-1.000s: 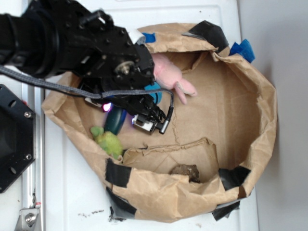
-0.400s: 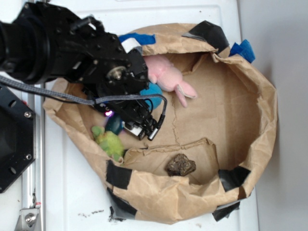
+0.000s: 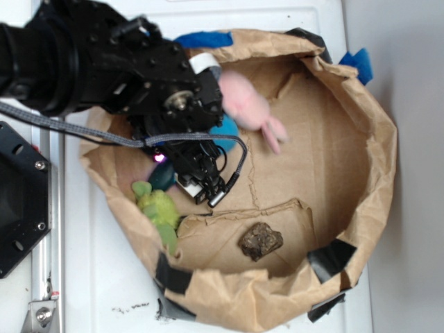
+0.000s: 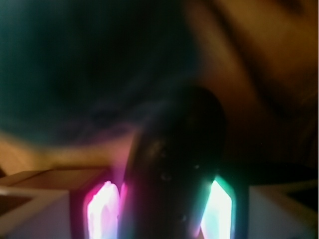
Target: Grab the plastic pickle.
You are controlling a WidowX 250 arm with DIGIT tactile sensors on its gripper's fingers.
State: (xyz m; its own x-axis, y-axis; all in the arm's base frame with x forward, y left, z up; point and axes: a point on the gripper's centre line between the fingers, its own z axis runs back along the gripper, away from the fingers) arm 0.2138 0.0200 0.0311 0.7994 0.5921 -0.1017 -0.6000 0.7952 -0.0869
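The plastic pickle (image 3: 164, 178) is a dark cylinder lying at the left inside the brown paper bag (image 3: 374, 159); it is hidden under the black arm in the exterior view. My gripper (image 3: 171, 171) points down onto it. The wrist view has the pickle (image 4: 174, 164) standing up between the two glowing pads, pink on the left (image 4: 102, 209) and green on the right (image 4: 218, 206). The pads are on either side of it, but the gripper (image 4: 162, 211) is not shut on it. The blurred dark mass behind is unclear.
A fuzzy yellow-green plush (image 3: 158, 208) lies right beside a dark teal thing at the bag's left wall. A teal-blue ball (image 3: 223, 130) and a pink plush (image 3: 250, 107) sit behind the gripper. A brown lump (image 3: 261, 241) rests near the front. A black base (image 3: 21, 201) stands left.
The gripper has come down over the pickle, hiding it. The bag has shifted and changed shape, the pink plush has moved right, and the brown lump shows fully.
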